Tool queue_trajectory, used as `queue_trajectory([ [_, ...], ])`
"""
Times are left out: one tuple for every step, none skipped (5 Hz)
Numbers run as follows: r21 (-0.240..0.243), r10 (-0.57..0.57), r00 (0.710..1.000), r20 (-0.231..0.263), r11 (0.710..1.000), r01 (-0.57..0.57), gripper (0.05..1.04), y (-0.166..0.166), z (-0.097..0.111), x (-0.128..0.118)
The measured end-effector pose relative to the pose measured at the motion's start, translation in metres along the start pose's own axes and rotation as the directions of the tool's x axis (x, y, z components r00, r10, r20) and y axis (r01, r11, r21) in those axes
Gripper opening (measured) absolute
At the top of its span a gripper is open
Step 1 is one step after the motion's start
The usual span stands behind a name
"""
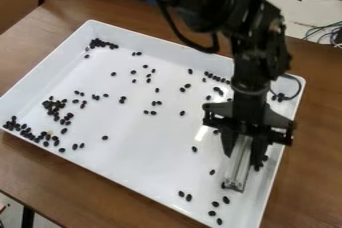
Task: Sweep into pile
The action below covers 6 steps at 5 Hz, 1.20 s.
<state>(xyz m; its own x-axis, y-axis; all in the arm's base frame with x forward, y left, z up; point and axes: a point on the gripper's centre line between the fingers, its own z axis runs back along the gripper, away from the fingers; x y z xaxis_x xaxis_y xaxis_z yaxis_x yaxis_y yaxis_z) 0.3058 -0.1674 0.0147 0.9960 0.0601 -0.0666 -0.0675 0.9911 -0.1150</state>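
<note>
Black beans [52, 105] lie scattered over the floor of your white tray [153, 139]. Densest groups: along the tray's left corner and just inward of it, with another knot in the far corner. Loose ones dot the middle; a short row runs by the far wall behind your gripper [243, 160], and a few more sit toward the near corner. Your gripper hangs over the right part of the tray, pointing down, its fingers closed about a clear, shiny strip [235, 178]. Strip slants down toward the tray floor, a bean or so beside its lower end; contact with the floor is hard to judge from this angle. Your black arm [250, 27] comes in from the top edge. Brown table [73, 184] under the tray; thin cables [323, 33] beyond it, upper right.
</note>
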Motion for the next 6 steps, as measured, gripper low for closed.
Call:
queue_trajectory([
  [-0.019, -0.015, 1.0, -0.016, 1.0, 0.015, 0.364, -0.005, -0.014, 0.002],
  [-0.066, -0.044, 0.999, -0.029, 0.997, 0.042, 0.364, -0.008, -0.014, 0.006],
  [-0.034, -0.034, 0.999, -0.024, 0.999, 0.033, 0.364, 0.007, -0.017, 0.028],
  [0.076, 0.037, 0.999, 0.011, 0.996, -0.038, 0.364, 0.044, -0.015, 0.039],
  [0.175, 0.104, 0.994, 0.029, 0.979, -0.108, 0.364, 0.098, -0.009, 0.041],
  [0.224, 0.16, 0.986, 0.041, 0.96, -0.165, 0.364, 0.151, -0.001, 0.037],
])
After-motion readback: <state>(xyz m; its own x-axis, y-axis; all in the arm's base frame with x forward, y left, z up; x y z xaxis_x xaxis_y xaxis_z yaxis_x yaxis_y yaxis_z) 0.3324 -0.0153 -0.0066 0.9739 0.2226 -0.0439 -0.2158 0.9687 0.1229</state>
